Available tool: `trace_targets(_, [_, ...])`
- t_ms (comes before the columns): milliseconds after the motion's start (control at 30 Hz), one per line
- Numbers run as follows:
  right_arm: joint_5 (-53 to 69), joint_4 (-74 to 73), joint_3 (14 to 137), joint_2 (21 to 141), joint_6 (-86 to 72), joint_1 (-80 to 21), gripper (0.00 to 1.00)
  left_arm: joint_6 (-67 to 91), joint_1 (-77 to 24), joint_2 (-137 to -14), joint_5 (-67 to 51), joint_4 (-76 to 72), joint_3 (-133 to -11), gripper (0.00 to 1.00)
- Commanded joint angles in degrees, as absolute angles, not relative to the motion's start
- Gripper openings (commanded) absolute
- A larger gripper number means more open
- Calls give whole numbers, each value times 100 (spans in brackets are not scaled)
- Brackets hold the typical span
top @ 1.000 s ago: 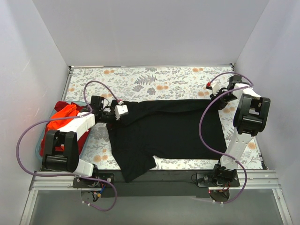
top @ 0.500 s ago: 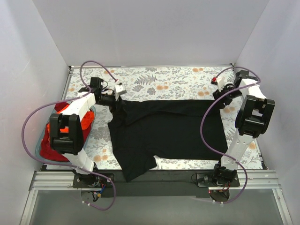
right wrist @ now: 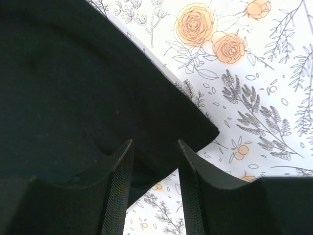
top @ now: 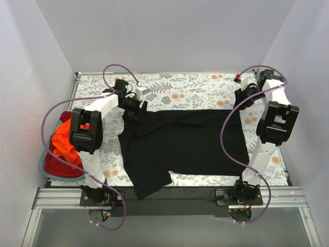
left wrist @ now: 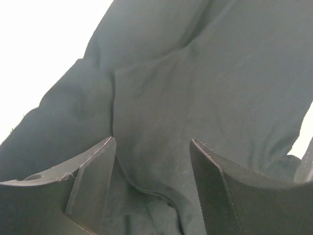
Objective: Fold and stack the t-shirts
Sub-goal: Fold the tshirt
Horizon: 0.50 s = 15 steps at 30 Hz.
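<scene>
The large black t-shirt (top: 180, 141) lies spread on the floral tablecloth, one sleeve hanging towards the near edge. My left gripper (top: 134, 104) is over its far-left sleeve. In the left wrist view the jaws (left wrist: 151, 142) stand apart with bunched black cloth (left wrist: 195, 73) between them. My right gripper (top: 241, 96) is over the shirt's far-right corner. In the right wrist view the jaws (right wrist: 155, 142) stand apart above that corner (right wrist: 73, 73), not pinching it. The orange-red t-shirts (top: 60, 146) lie heaped at the left.
A teal basket (top: 41, 167) holds the orange-red heap at the table's left edge. The floral tablecloth (top: 185, 90) covers the table and shows in the right wrist view (right wrist: 254, 88). White walls close in on three sides. Purple cables loop off both arms.
My left arm has moved towards the table's far edge, and the shirt's left sleeve now reaches further that way. My right gripper has opened and lifted off the far-right corner.
</scene>
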<state>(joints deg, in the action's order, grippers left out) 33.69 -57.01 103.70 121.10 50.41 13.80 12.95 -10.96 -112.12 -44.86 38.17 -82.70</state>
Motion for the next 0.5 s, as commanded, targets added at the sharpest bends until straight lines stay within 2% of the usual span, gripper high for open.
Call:
trace_targets(0, [3507,-5924,10380,12050,4939,1354,47,1512,-1081,-11197,-3754,4200,-8385,60])
trace_targets(367, [3516,-5924,10231,12050,5001,1353,46,1319,-1222,-11118,-3094,4271,-8007,62])
trace_targets(467, [3428,-5941,10195,12032,5053,1345,46,1231,-1230,-11031,-3470,4403,-7990,55])
